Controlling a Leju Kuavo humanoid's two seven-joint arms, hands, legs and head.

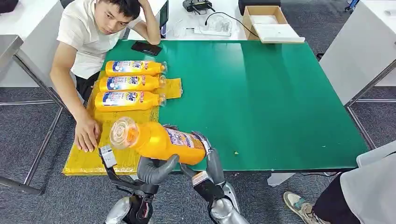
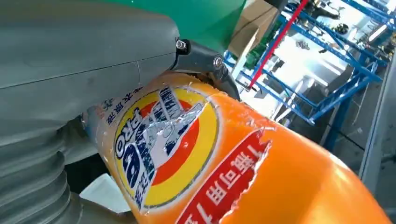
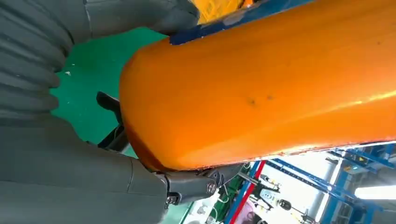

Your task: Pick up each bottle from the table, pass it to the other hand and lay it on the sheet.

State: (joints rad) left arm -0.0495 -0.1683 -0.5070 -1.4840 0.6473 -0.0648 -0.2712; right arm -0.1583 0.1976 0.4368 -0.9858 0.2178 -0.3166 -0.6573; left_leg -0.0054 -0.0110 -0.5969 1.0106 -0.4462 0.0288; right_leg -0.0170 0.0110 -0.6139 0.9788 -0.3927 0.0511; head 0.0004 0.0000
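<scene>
Head view: an orange bottle (image 1: 156, 142) is held in the air over the near edge of the green table (image 1: 261, 102), lying nearly level, its clear cap end pointing left over the yellow sheet (image 1: 88, 161) and its base toward the right. Both hands are on it. The left hand (image 1: 156, 169) cups it from below near the middle, grey thumb curled under the body. The right hand (image 1: 208, 154) grips the base end, fingers wrapped up around it. Three more bottles (image 1: 130, 84) lie side by side on the far part of the sheet, caps pointing right. A person (image 1: 100, 28) sits at the table's far left corner, one hand (image 1: 87, 133) flat on the sheet just left of the held bottle's cap. A black phone (image 1: 146, 48) lies on the table near the person. A cardboard box (image 1: 268, 21) sits past the far edge.

Left wrist view: the left hand (image 2: 70, 93) presses against the bottle (image 2: 233, 172); the torn round label faces the camera, and a dark finger (image 2: 210, 65) lies over the bottle's top side. Blue racks (image 2: 327, 88) stand behind.

Right wrist view: the right hand (image 3: 70, 177) clasps the plain orange body of the bottle (image 3: 261, 88), thumb on one side and a dark finger (image 3: 196, 182) on the other, with the table (image 3: 93, 93) behind.
</scene>
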